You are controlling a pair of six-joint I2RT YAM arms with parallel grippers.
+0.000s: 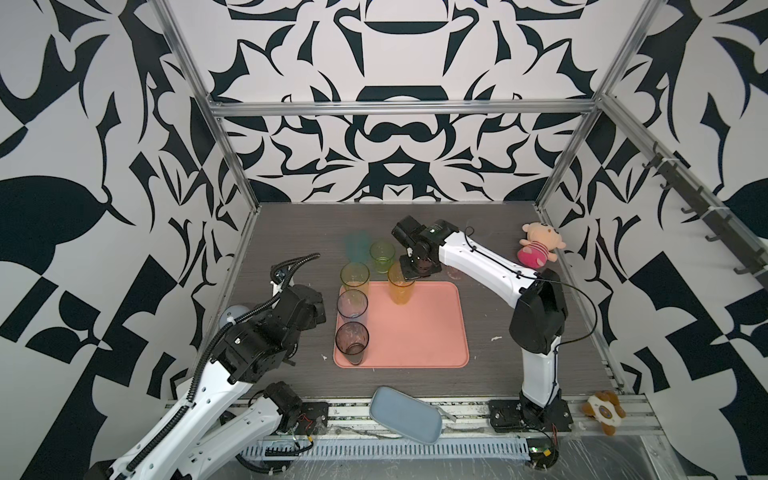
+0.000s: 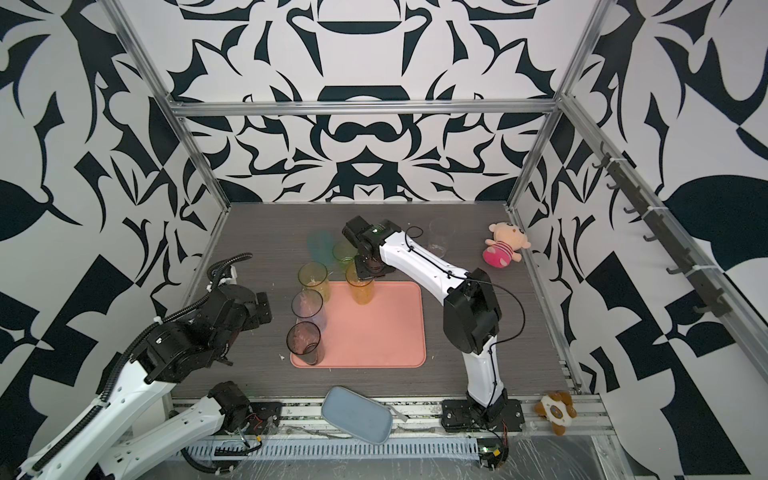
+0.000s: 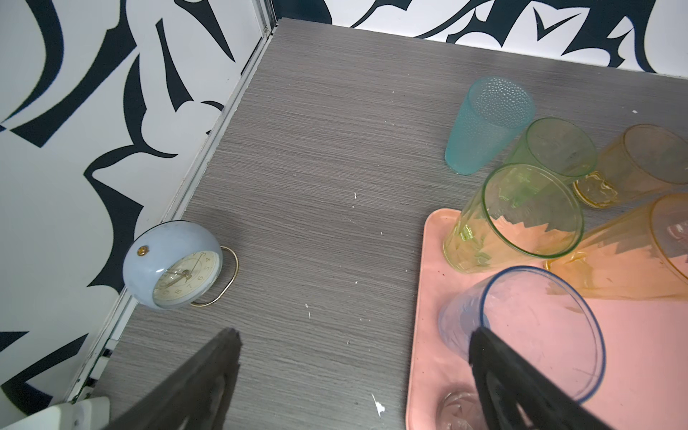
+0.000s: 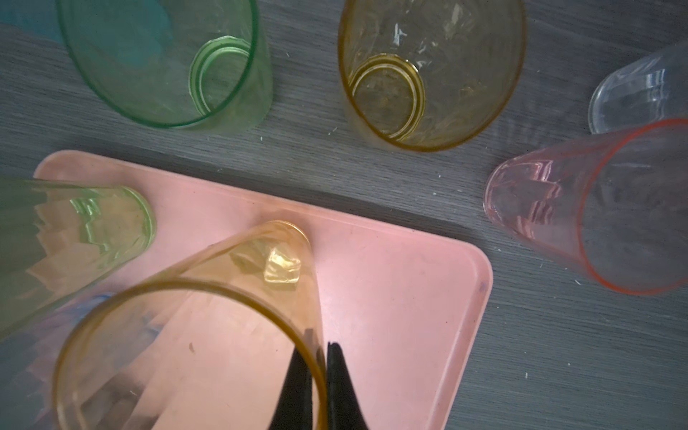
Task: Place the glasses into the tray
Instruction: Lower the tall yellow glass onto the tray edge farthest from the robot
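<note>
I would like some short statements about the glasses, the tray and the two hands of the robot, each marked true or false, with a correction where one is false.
1. The right hand pinches the rim of the orange glass. True.
2. The left hand is shut. False: its fingers stand wide apart and it holds nothing.
3. The teal glass stands on the tray. False: it stands on the table, beyond the tray.
4. The smoky grey glass stands on the tray. True.
5. The pink glass stands on the table, off the tray. True.
</note>
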